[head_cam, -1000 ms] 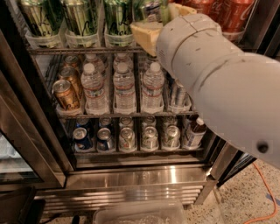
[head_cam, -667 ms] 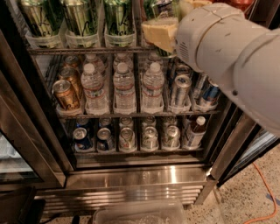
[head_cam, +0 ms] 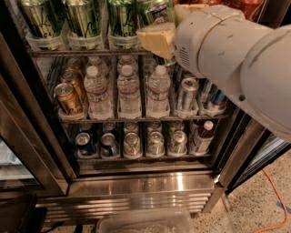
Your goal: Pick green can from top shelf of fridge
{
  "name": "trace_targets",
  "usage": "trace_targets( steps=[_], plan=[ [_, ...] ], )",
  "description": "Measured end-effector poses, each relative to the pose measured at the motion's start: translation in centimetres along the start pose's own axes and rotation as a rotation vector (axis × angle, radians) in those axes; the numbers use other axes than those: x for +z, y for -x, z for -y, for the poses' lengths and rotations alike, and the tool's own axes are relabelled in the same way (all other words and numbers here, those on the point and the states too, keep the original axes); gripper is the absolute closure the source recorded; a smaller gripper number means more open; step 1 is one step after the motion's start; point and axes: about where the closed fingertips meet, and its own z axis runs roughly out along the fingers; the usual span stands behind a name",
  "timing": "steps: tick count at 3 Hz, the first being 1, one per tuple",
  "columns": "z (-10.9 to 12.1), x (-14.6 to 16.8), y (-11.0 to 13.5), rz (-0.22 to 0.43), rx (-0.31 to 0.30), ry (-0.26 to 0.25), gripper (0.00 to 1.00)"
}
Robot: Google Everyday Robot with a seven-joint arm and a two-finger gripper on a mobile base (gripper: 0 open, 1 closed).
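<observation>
Room: speckled stone floor (head_cam: 254, 207) at lower right, with an orange cable (head_cam: 278, 200) trailing across it.
Fridge (head_cam: 34, 98): a tall drinks cooler standing open, with a dark metal frame, wire racks and a stainless steel base (head_cam: 145, 184).
Top shelf (head_cam: 86, 53): a dark wire rack along the upper edge of the view, carrying tall cans in clear plastic lanes.
Green can (head_cam: 153, 11): bright green with pale streaks, held in the gripper in front of the middle of the top shelf.
Neighbouring cans: a similar green can (head_cam: 122, 18) just to its left, then two yellower olive cans (head_cam: 84, 18) toward the left end.
Gripper (head_cam: 158, 40): tan-coloured, directly in front of the green can's lower part and hiding it. It is closed and holding the green can.
Arm (head_cam: 236, 59): a bulky pale grey casing that fills the upper right and blocks that side of the racks.
Middle rack: water bottles (head_cam: 129, 91), gold cans (head_cam: 68, 98) at the left, a silver can (head_cam: 186, 93) at the right.
Bottom rack: a row of short cans (head_cam: 132, 144).
Foreground: a clear plastic bin (head_cam: 145, 223) on the floor below the base.
</observation>
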Motion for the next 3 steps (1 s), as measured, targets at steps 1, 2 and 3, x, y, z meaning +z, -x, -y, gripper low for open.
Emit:
trace_targets(
  steps=[1,2,3],
  plan=[
    [-0.7,-1.0,-3.1,-0.07,0.008,0.045,1.0],
    [-1.8,-3.6,-7.4,-0.183,0.026,0.107,1.0],
    [-4.9,-5.5,-9.0,-0.247,0.041,0.228,1.0]
  ],
)
